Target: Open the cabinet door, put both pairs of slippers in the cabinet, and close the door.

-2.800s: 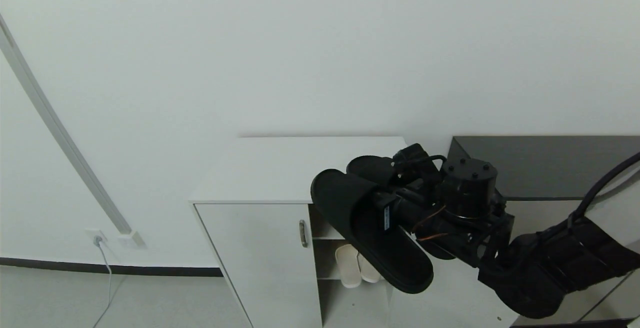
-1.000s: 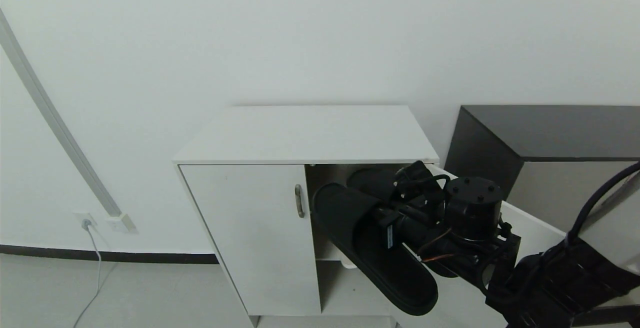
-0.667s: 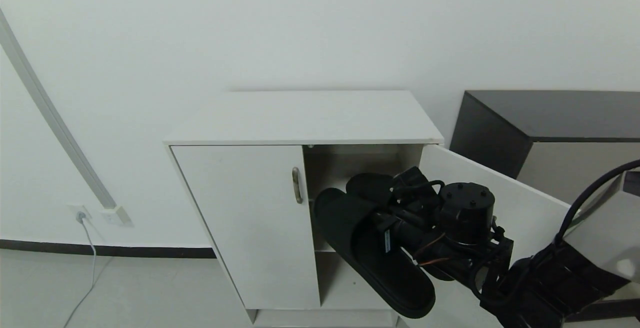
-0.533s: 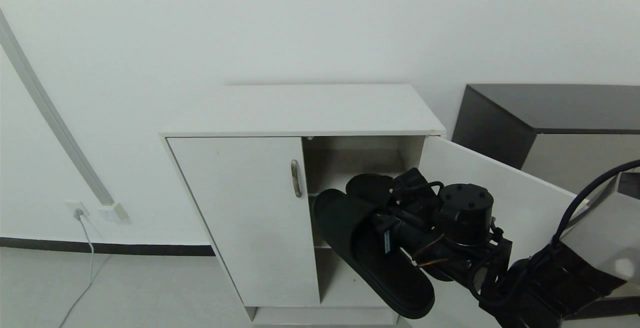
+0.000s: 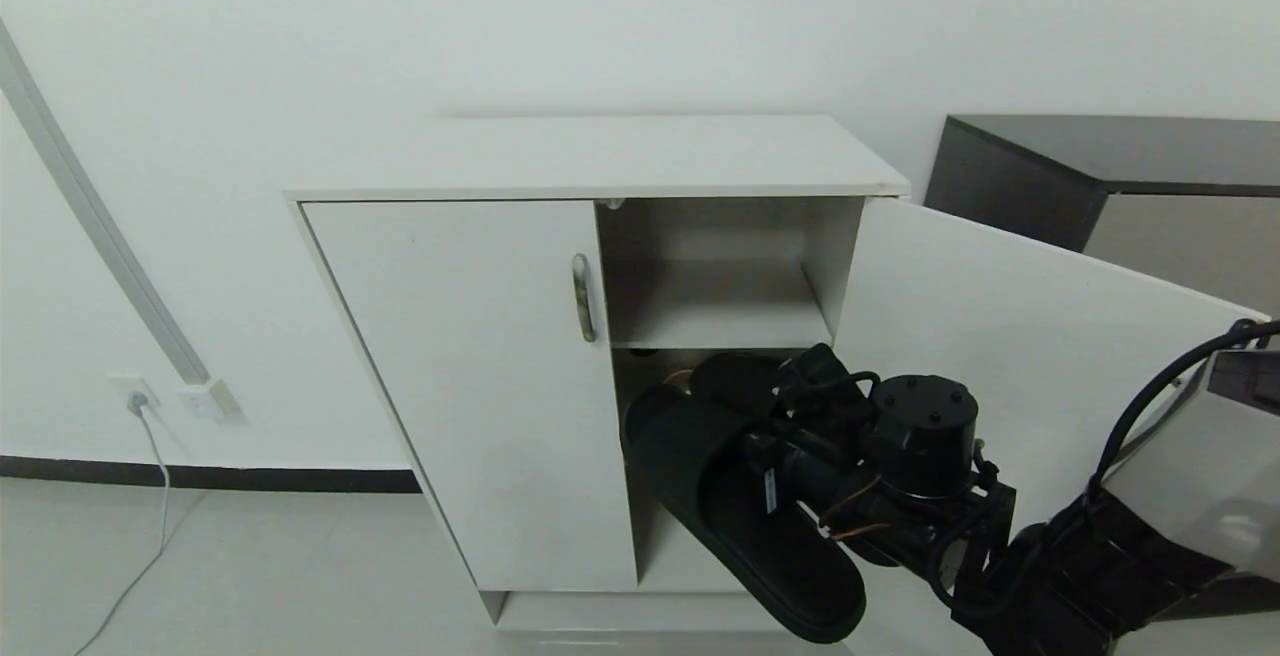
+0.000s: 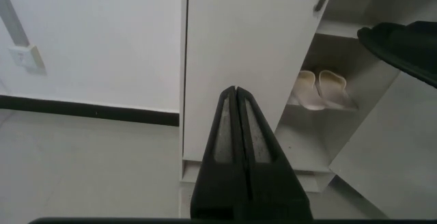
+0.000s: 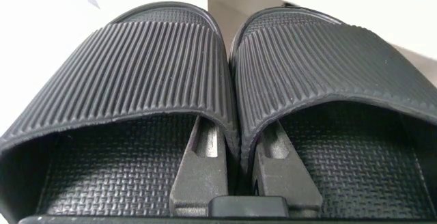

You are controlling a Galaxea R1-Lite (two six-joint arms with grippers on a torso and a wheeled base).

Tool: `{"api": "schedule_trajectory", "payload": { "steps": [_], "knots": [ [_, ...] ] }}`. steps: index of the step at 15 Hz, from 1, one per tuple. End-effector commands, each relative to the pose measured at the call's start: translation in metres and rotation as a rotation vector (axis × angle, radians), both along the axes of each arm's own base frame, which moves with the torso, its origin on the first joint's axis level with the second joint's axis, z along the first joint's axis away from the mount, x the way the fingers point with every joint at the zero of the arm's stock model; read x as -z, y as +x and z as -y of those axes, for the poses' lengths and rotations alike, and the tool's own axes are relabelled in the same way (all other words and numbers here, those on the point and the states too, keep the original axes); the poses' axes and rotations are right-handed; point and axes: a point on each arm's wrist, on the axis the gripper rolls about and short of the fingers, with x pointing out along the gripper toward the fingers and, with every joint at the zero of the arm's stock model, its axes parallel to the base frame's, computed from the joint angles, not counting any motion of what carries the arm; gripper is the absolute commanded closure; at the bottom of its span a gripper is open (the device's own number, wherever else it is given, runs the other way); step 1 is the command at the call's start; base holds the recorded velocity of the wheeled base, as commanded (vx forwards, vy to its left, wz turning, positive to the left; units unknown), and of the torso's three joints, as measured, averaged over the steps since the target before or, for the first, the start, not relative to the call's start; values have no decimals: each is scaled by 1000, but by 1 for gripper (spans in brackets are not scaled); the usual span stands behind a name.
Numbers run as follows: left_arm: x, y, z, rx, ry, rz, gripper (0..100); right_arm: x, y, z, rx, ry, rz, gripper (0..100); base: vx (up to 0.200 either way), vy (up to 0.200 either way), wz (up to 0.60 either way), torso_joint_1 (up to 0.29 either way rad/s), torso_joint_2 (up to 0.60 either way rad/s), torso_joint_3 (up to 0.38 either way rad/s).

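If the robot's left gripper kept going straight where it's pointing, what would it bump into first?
Most likely the closed cabinet door: the left gripper points straight at its white panel, beside the open half. How far off is unclear.

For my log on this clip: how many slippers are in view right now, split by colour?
Black slippers: 2, both clamped in the right gripper
Cream slippers: 2, side by side on a shelf inside the cabinet
Total: 4 slippers
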Motion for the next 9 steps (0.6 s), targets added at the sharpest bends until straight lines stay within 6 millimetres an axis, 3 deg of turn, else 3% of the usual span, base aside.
{"api": "schedule_trajectory", "payload": {
  "steps": [1, 7, 9],
  "knots": [
    [0, 0, 0, -1, 0, 0, 100, 3, 0, -1, -2, -7, -7, 100, 0, 0, 0, -119, 456, 344],
    [0, 0, 0, -1, -1, 0, 100, 13, 0, -1, -8, -45, 24, 100, 0, 0, 0, -69, 446, 372],
    [0, 0, 0, -1, -1, 0, 100, 21, -9, 1, -35, -81, 30, 100, 0, 0, 0, -12, 366, 356]
  ]
}}
